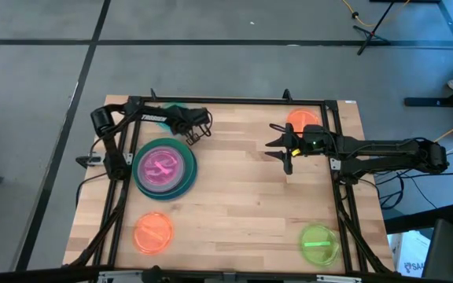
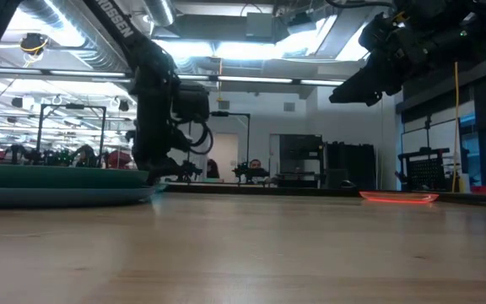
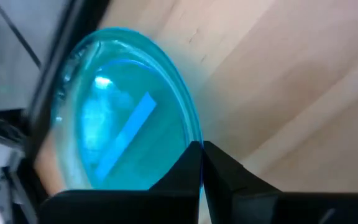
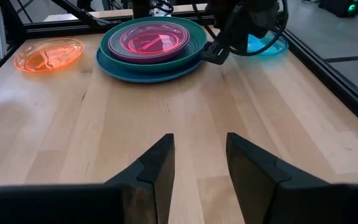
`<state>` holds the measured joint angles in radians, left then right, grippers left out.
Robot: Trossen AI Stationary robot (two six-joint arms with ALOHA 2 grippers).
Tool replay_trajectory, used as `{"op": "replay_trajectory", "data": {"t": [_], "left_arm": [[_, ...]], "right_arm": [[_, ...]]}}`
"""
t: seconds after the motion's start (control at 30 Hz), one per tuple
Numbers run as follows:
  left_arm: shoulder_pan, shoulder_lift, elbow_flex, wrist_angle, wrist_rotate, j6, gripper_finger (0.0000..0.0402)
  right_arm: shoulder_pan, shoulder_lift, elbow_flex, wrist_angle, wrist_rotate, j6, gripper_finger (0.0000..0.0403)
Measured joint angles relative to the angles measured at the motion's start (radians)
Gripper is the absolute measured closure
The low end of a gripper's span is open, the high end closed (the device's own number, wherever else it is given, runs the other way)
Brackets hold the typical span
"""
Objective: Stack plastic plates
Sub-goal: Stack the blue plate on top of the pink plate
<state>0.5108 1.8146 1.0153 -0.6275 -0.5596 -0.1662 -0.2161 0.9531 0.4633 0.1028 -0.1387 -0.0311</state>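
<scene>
Wooden desk (image 1: 234, 189) inside a black frame holds your plates: a stack (image 1: 165, 167) of teal and magenta at left, loose orange (image 1: 153, 233) and lime (image 1: 319, 244) ones near you, another orange (image 1: 303, 119) far right. Your left pincer (image 3: 201, 163) looks pinched on the rim of a small teal plate (image 3: 126, 134) at the far left; next, judge a lift onto the stack. Your right pincer (image 4: 199, 163) hovers open, empty

Both arms are black with chunky, blocky joints. The left arm (image 1: 144, 118) carries white lettering along its link, seen at upper left in the high and low views, and looped black cable beside its gripper (image 1: 197, 135). The right gripper (image 4: 199, 163) has two flat, angular, matte dark fingers.
</scene>
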Motion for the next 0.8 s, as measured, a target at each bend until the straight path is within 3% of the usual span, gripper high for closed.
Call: {"op": "replay_trajectory", "data": {"t": [0.47,0.8], "left_arm": [[-0.198,-0.278,0.000,-0.126,-0.013,-0.002,0.0399],[-0.414,-0.453,0.001,-0.253,0.172,-0.194,0.0399]], "right_arm": [[0.000,0.000,0.000,0.000,0.000,0.003,0.0265],[0.000,0.000,0.000,-0.001,0.000,0.010,0.0265]]}}
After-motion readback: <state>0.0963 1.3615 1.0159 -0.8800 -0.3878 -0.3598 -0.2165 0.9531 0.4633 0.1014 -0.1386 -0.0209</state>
